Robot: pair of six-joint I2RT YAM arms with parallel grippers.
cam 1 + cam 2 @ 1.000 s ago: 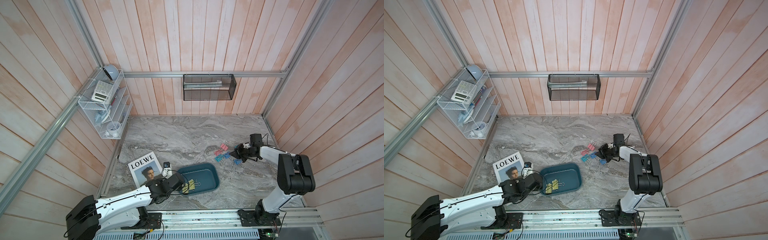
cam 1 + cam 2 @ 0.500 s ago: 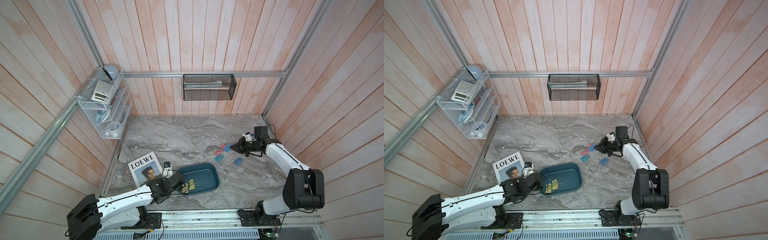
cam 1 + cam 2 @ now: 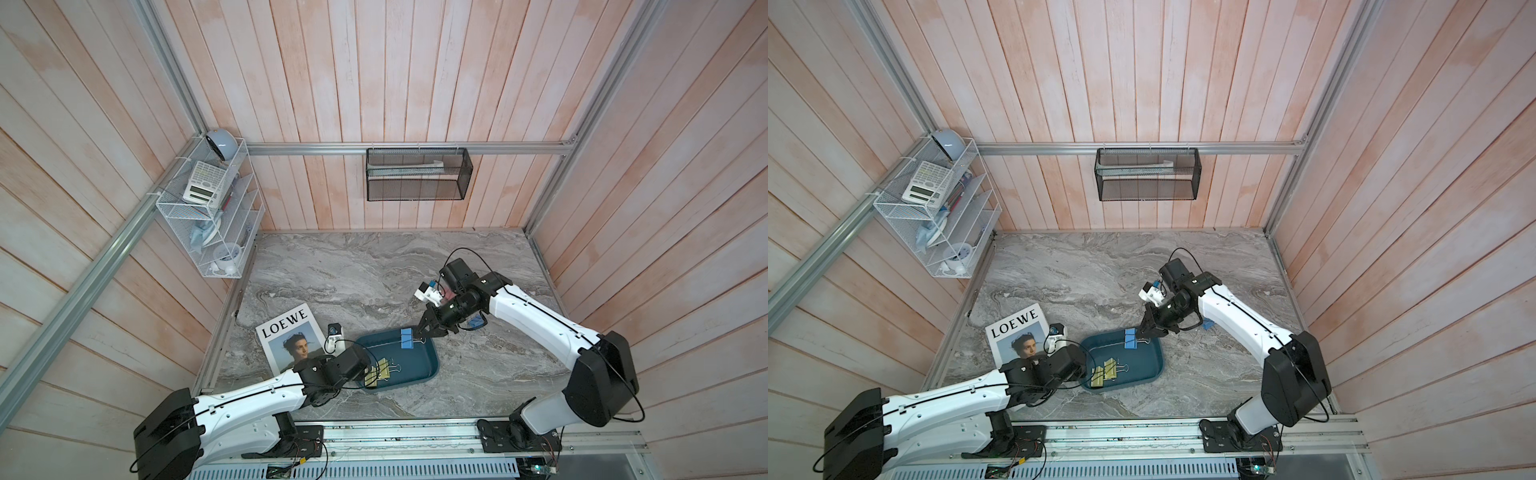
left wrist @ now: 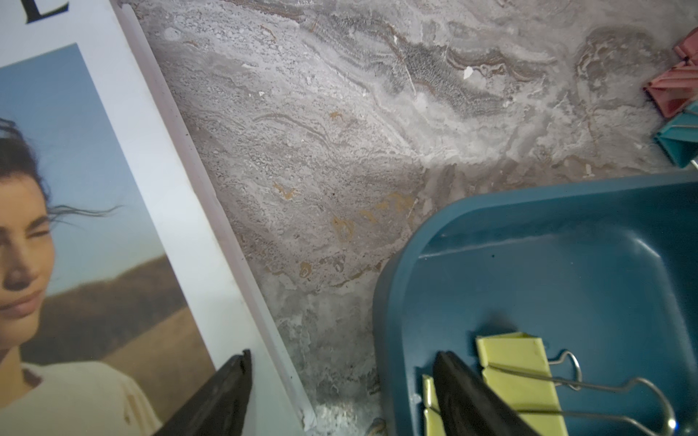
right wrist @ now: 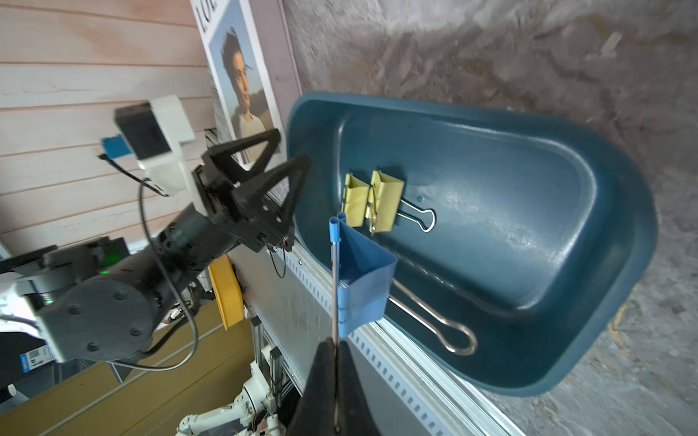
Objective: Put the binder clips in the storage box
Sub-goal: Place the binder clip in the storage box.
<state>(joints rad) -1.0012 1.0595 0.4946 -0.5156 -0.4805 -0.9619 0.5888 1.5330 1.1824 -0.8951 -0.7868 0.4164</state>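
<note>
Magazine (image 3: pixel 286 332) beside storage box (image 3: pixel 432 368) — left tool (image 5: pixel 292 147) between.

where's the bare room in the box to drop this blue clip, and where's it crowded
Bare: storage box floor from the yellow clips to the end nearest the right gripper, which holds the blue clip. Crowded: the corner by the open left gripper, where both yellow clips lie.

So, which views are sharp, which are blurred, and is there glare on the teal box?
Both top views: sharp, evenly lit, no strong glare on the box. Left wrist view: table crisp, the open left gripper close and soft. Right wrist view: blue clip in the right gripper sharp, table and box rim smeared, pale sheen on the box floor.
</note>
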